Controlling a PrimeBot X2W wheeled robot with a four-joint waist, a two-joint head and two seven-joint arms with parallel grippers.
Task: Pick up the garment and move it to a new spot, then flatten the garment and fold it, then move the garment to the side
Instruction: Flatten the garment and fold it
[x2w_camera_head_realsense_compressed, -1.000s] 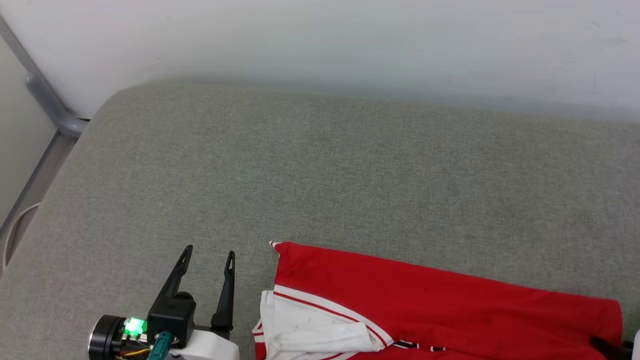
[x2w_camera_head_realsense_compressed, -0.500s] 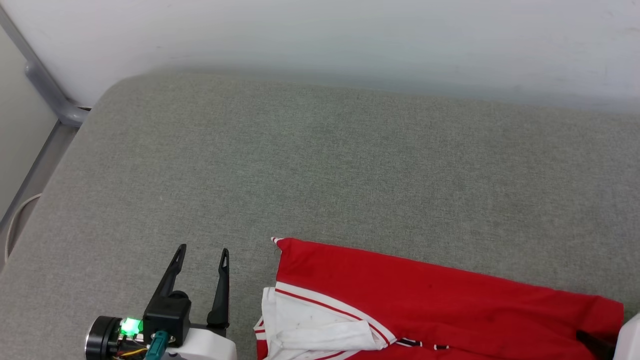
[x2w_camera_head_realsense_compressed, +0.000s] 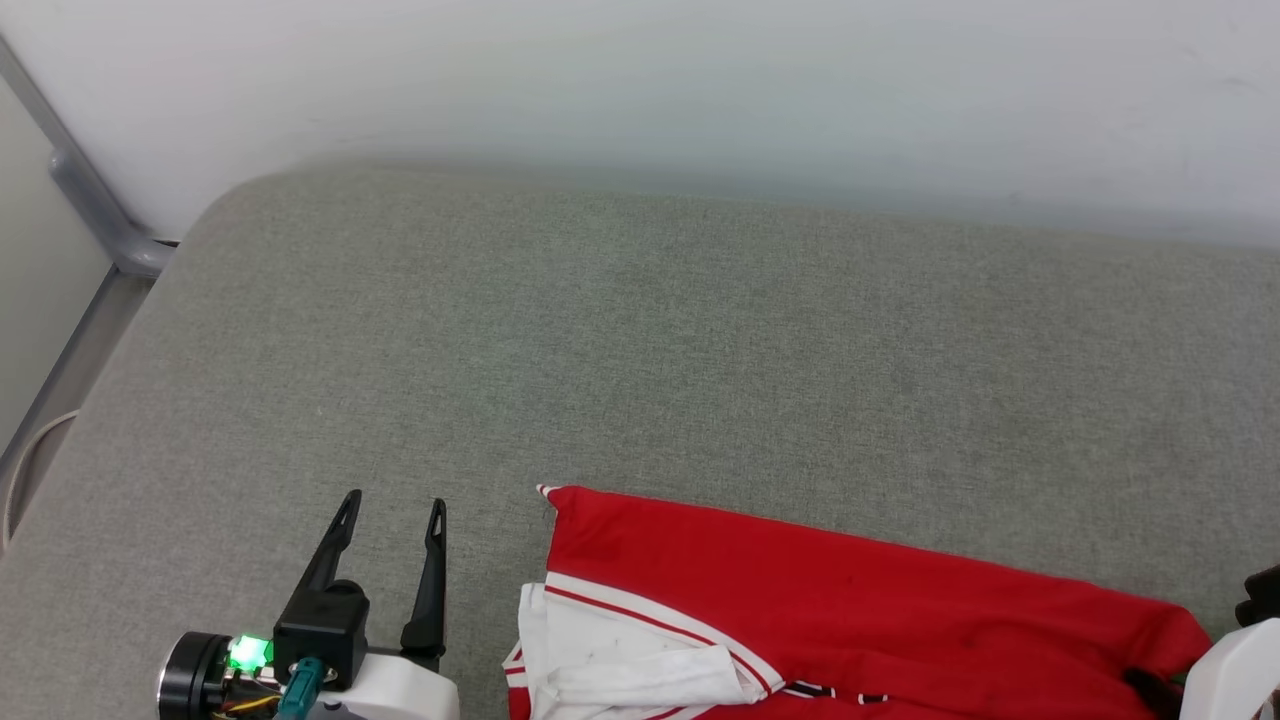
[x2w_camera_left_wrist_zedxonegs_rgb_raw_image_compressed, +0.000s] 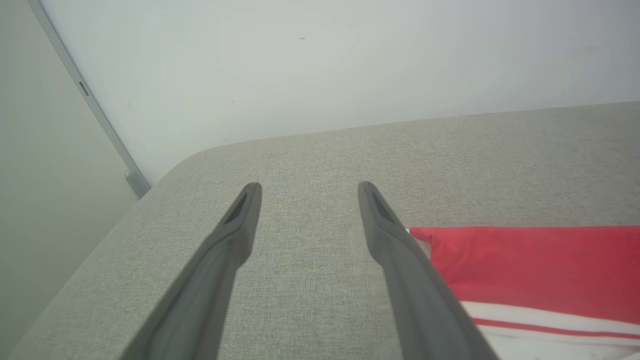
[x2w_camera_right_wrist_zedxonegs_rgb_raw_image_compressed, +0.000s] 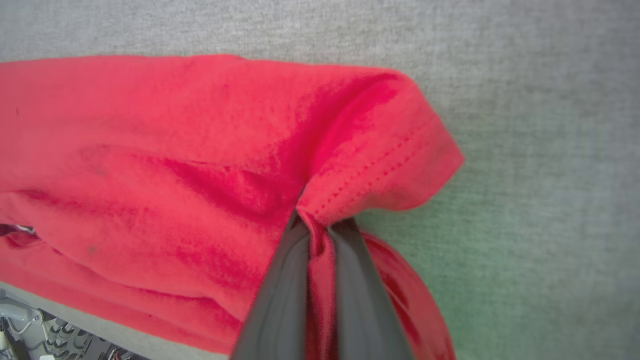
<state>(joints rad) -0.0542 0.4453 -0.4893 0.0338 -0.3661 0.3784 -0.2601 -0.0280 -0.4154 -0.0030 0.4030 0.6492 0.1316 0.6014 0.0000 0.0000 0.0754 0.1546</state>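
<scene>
i'm seeing my right gripper (x2w_camera_right_wrist_zedxonegs_rgb_raw_image_compressed: 320, 226) clamping together on a stitched red hem corner of the garment (x2w_camera_head_realsense_compressed: 850, 620), which is lying across the near right of the grey cushion (x2w_camera_head_realsense_compressed: 640, 350). my left gripper (x2w_camera_head_realsense_compressed: 393, 502) is waiting spread apart, empty, just left of it.

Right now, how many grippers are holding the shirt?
1. The right gripper pinches the red hem corner of the shirt; the left gripper stands open beside the white sleeve.
</scene>
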